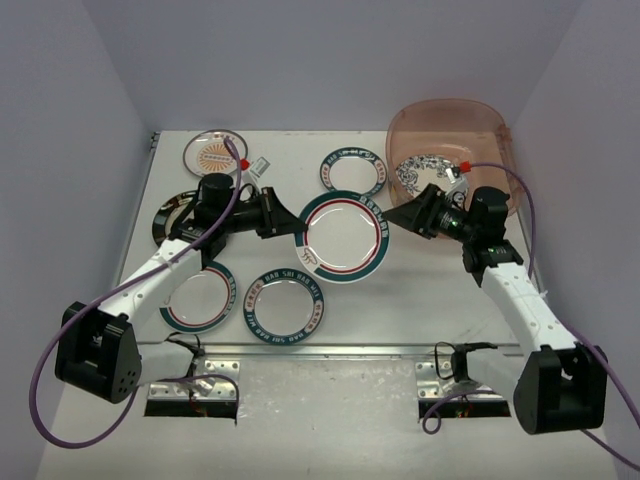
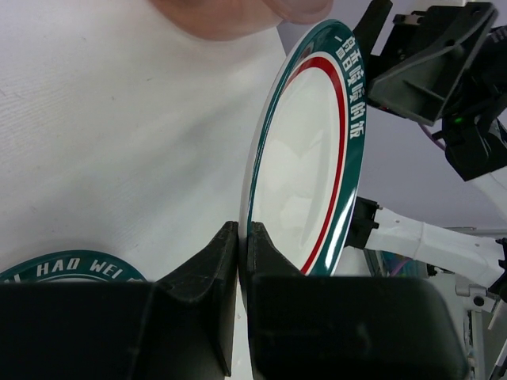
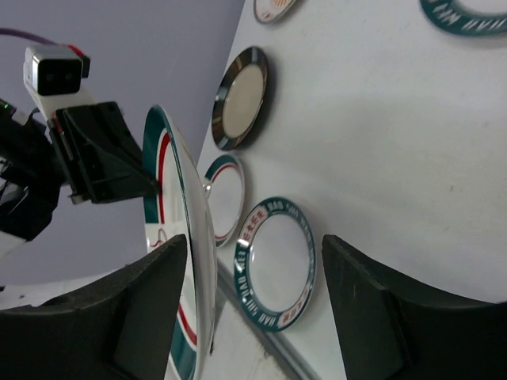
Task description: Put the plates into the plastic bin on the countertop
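My left gripper (image 1: 297, 222) is shut on the left rim of a large white plate with a green-and-red rim (image 1: 343, 236), held above the middle of the countertop (image 1: 430, 290). In the left wrist view the fingers (image 2: 243, 237) pinch the plate's edge (image 2: 309, 174). My right gripper (image 1: 395, 222) is open, its jaws straddling the plate's right edge (image 3: 194, 261), which sits close to one finger; the gripper's middle (image 3: 255, 241) is empty. The pinkish plastic bin (image 1: 500, 140) stands at the back right with a blue floral plate (image 1: 425, 172) inside.
Plates lie on the countertop: an orange sunburst one (image 1: 214, 155), a black-rimmed one (image 1: 178, 215), a green-and-red one (image 1: 201, 297), a green lettered one (image 1: 285, 304) and another (image 1: 352, 172) at the back. A metal rail (image 1: 330, 350) runs along the front edge.
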Motion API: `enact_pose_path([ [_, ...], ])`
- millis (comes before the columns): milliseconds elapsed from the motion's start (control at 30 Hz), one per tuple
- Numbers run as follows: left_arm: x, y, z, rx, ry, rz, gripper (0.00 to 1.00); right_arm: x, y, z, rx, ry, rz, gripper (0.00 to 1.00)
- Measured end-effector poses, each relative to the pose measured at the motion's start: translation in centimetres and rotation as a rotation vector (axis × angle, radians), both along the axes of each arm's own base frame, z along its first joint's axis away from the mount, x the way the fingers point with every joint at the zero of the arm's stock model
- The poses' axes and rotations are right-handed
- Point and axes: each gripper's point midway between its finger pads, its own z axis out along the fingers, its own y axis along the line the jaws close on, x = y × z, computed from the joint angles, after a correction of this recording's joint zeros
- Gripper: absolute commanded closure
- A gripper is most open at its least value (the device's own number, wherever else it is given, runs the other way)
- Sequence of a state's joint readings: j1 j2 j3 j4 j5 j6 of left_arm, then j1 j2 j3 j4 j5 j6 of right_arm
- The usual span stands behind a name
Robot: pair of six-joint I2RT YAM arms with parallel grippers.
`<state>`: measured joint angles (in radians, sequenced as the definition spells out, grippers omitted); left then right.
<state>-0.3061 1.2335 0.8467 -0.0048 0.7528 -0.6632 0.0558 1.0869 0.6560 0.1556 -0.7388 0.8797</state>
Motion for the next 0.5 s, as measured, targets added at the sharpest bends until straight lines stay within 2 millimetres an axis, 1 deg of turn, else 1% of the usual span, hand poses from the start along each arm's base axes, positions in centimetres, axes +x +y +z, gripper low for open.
enact_pose_path([
  [33,0.0,0.0,0.0,0.0,0.0,0.0,1.0,-0.3,0.4,-0.3,0.012,0.018,0.034,0.42],
  [100,0.1,-0.1,-0.2,0.001,0.004,-0.001,1.0,-1.2,1.2,-0.6,0.028,0.036,0.105,0.57],
  [167,0.3,-0.2,-0.6,0.004,0.014,-0.002,1.0,-1.9,1.8,-0.6,0.038,0.031,0.164,0.64],
  [233,0.5,-0.3,-1.1,0.008,0.032,0.0,1.0,-2.4,2.3,-0.3,0.051,0.023,0.207,0.8],
  [333,1.0,-0.5,-1.5,0.009,0.06,0.005,1.0,-2.9,2.7,0.2,0.063,0.001,0.25,0.83],
  [500,2.5,-0.9,-0.3,0.004,0.039,0.02,1.0,-2.2,2.5,-0.1,0.081,0.012,0.249,0.82],
])
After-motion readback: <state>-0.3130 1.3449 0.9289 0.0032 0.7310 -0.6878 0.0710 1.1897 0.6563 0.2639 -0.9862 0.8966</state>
